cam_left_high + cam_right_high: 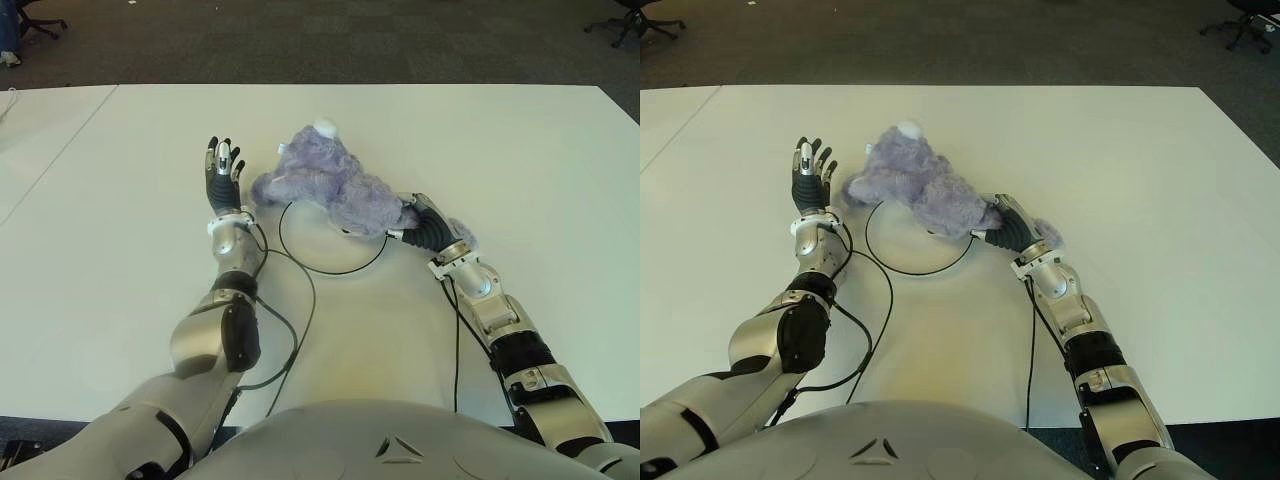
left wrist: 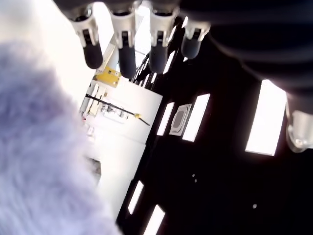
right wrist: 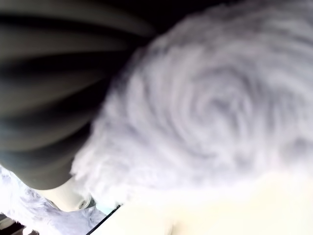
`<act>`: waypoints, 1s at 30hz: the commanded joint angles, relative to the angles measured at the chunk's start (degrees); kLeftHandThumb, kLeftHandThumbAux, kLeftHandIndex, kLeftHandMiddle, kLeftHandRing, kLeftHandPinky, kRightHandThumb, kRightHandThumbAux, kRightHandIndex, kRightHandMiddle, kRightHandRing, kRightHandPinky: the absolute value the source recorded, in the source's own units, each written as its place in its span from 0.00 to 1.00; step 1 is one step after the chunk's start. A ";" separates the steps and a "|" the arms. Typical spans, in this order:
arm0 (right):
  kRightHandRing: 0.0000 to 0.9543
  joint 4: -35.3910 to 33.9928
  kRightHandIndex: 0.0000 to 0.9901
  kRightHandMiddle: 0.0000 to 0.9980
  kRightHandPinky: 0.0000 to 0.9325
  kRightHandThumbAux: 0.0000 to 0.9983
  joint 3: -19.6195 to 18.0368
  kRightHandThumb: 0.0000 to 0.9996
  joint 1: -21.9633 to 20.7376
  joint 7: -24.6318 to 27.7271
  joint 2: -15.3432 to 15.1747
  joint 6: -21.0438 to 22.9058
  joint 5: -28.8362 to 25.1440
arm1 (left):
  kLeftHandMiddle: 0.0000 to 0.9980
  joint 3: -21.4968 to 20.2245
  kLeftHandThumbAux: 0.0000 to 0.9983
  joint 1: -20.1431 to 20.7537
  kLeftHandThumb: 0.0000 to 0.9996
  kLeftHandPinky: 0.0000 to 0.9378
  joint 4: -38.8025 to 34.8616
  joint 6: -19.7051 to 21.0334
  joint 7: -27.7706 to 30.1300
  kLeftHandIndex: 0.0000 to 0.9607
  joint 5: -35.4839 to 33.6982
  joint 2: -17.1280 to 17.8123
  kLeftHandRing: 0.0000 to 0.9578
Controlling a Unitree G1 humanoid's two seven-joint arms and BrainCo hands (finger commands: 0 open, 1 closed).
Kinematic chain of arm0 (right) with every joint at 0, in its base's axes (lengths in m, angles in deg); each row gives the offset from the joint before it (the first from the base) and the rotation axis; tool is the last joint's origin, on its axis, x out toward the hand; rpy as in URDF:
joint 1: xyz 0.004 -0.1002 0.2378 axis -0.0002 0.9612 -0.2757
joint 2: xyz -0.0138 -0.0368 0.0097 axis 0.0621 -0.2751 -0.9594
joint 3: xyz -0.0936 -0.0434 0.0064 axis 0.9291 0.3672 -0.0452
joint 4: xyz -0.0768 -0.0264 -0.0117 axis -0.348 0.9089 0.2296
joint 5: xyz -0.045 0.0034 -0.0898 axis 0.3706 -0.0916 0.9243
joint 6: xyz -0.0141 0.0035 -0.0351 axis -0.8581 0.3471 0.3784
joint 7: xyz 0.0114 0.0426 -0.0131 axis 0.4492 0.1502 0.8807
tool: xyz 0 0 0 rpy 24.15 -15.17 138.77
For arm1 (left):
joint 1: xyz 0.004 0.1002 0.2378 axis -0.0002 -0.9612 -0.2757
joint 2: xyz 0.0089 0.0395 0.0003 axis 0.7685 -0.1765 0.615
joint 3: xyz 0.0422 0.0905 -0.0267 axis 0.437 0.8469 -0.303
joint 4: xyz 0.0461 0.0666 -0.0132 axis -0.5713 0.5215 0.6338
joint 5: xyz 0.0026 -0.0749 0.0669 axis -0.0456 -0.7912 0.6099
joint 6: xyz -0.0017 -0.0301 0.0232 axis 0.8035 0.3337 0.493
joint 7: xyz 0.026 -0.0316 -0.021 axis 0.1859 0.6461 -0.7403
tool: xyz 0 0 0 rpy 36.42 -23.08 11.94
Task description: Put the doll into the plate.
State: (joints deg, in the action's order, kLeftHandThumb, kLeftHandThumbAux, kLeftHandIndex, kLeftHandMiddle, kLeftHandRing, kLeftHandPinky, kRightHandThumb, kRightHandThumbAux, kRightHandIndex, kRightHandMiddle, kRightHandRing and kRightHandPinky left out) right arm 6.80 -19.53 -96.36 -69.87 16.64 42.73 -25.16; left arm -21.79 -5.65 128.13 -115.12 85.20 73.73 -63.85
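Okay, my right hand (image 1: pixel 420 222) is clamped on the doll (image 1: pixel 335 185), soft and light, so I'd grip its body; left hand (image 1: pixel 222 170) is spread, empty.

Lit evenly and brightly from overhead in both eye views, with the white bench (image 1: pixel 480 140) nearly washed out and only soft, faint shadows under the doll (image 1: pixel 330 185) and arms. Blown out in the left wrist view by bright ceiling panels against near-black surroundings, with the purple fur out of focus. Blurred heavily in the right wrist view, fur and dark fingers (image 3: pixel 44 122) smeared by closeness.
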 commanded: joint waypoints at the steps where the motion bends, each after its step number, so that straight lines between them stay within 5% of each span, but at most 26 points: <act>1: 0.91 4.53 0.76 0.86 0.92 0.73 -0.74 0.43 0.75 -0.22 -1.11 1.04 0.32 | 0.15 -3.68 0.39 -17.07 0.00 0.16 7.89 0.39 3.77 0.04 -3.37 -1.26 0.16; 19: 0.91 6.22 0.77 0.87 0.92 0.74 -0.69 0.40 0.17 -0.95 -2.19 1.03 1.01 | 0.13 -3.79 0.36 -18.73 0.00 0.15 7.94 0.62 5.53 0.01 -5.10 1.49 0.16; 30: 0.91 8.49 0.77 0.87 0.93 0.74 -0.57 0.39 -0.91 -2.35 -2.88 -0.84 1.63 | 0.14 0.27 0.39 -19.09 0.00 0.16 8.39 2.13 -2.29 0.02 -0.96 1.92 0.16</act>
State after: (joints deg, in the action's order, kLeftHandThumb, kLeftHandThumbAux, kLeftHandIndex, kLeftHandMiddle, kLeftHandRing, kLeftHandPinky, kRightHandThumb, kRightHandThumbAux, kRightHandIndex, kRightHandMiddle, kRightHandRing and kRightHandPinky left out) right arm 10.09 -19.59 -98.02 -71.30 15.31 41.26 -25.10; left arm -22.29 -5.73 128.06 -115.03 87.67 69.41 -62.23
